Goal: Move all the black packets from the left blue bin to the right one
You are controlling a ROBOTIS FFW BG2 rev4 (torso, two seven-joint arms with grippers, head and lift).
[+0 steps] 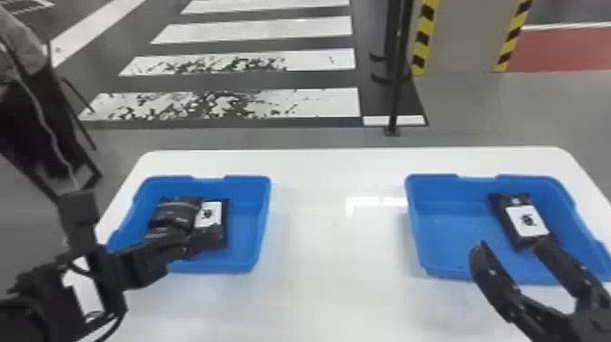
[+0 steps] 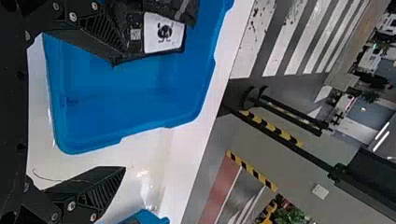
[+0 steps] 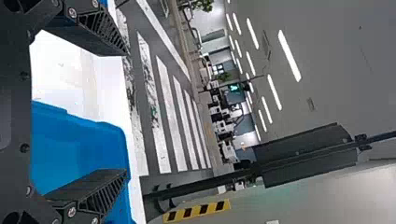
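My left gripper [image 2: 119, 116], fingers apart, is at the left bin [image 1: 247, 195] with maybe 2 black packets [image 1: 211, 216], overlapping; I'd straddle just 1, close squarely and lift it clear of the rim. The right bin [image 1: 454, 232] holds 1 packet [image 1: 527, 220], my right gripper [image 1: 510, 248] spread at its near edge.

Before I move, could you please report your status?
Left gripper open at left bin; right gripper open at right bin, possibly in the way. Black packets in both bins.
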